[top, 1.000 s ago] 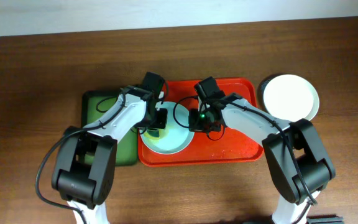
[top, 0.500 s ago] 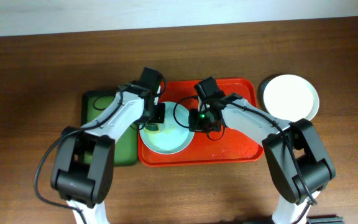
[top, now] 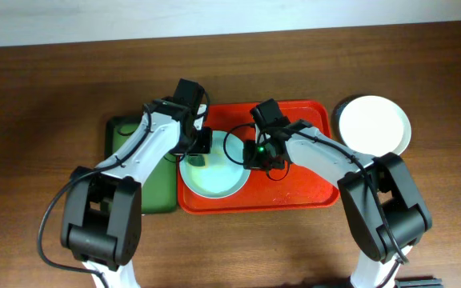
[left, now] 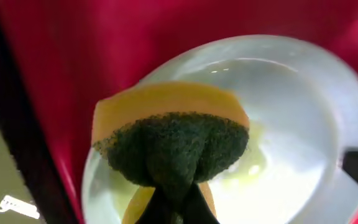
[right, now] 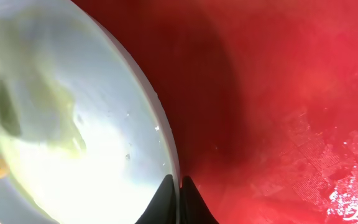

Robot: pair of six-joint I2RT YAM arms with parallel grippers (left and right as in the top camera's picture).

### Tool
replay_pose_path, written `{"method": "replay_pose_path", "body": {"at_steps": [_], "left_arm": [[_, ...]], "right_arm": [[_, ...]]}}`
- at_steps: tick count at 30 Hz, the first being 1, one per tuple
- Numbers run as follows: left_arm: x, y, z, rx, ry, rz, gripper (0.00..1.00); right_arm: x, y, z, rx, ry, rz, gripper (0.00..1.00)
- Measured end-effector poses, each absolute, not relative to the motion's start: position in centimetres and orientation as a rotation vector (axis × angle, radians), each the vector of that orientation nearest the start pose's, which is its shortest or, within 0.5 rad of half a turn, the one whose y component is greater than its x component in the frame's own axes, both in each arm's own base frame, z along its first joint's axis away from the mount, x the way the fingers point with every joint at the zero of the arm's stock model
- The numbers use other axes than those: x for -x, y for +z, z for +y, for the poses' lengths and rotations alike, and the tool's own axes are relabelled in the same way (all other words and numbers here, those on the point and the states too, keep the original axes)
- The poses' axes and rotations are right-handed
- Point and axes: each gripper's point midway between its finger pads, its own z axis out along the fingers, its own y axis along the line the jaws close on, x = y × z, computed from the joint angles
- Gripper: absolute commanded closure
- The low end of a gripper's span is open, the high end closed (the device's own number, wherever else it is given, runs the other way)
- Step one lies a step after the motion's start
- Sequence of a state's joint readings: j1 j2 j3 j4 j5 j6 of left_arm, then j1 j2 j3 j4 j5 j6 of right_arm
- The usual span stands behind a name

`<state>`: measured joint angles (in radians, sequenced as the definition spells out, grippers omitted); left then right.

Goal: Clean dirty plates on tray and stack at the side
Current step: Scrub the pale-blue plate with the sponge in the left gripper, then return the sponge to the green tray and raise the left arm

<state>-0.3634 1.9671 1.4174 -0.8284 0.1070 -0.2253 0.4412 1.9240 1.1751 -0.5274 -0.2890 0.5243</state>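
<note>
A pale mint-blue plate (top: 214, 176) lies on the left half of the red tray (top: 294, 188). My left gripper (top: 199, 150) is shut on a yellow and green sponge (left: 169, 140) and holds it over the plate's left part (left: 291, 143), where yellow smears show. My right gripper (top: 252, 155) is shut on the plate's right rim (right: 169, 155). A white plate (top: 373, 124) lies on the table right of the tray, on top of another plate whose rim shows.
A dark green tray (top: 157, 180) stands left of the red tray, under my left arm. The red tray's right half (right: 291, 112) is wet and bare. Brown table lies all around.
My left gripper with the sponge has moved up and a little left across the plate, toward its far-left edge. The right gripper and the plate have stayed in place.
</note>
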Motion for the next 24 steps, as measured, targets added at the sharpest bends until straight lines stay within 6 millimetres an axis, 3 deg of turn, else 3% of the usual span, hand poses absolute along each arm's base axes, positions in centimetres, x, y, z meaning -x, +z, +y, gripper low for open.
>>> {"method": "replay_pose_path", "body": {"at_steps": [4,6,9,11,13,14,16,18,19,20,22,24], "left_arm": [[-37.3,0.8,-15.7,-0.192,-0.183,3.015,1.00],[-37.2,0.7,-16.0,-0.177,-0.229,3.026,1.00],[-36.5,0.8,-17.8,-0.197,-0.465,3.048,1.00],[-34.9,1.5,-19.9,-0.225,-0.684,3.103,1.00],[-34.9,3.1,-19.7,-0.201,-0.729,3.121,1.00],[-35.7,4.2,-18.8,-0.178,-0.704,3.096,1.00],[-37.9,8.1,-15.2,-0.094,-0.580,2.996,1.00],[-37.7,11.6,-10.3,0.005,-0.354,2.965,1.00],[-37.1,12.3,-8.7,0.038,-0.275,2.974,1.00],[-36.4,12.4,-6.3,0.086,-0.136,2.997,1.00],[-35.9,11.3,-4.4,0.127,-0.002,3.013,1.00],[-34.6,8.2,-2.3,0.205,0.180,3.037,1.00]], "right_arm": [[-34.2,1.0,21.5,-0.059,0.585,2.959,0.96],[-34.2,1.0,21.5,-0.059,0.584,2.959,0.96],[-34.1,1.0,21.5,-0.058,0.584,2.959,0.96],[-34.2,1.0,21.5,-0.059,0.585,2.959,0.96],[-34.2,1.0,21.5,-0.060,0.585,2.959,0.96],[-34.2,1.0,21.5,-0.060,0.585,2.959,0.96],[-34.2,1.0,21.5,-0.060,0.585,2.959,0.92],[-34.2,1.0,21.5,-0.059,0.587,2.958,0.86],[-34.2,1.0,21.5,-0.060,0.586,2.957,0.83],[-34.2,1.0,21.5,-0.060,0.580,2.956,0.77],[-34.4,0.9,21.4,-0.067,0.567,2.951,0.69],[-34.5,0.9,21.2,-0.065,0.550,2.947,0.63]]}}
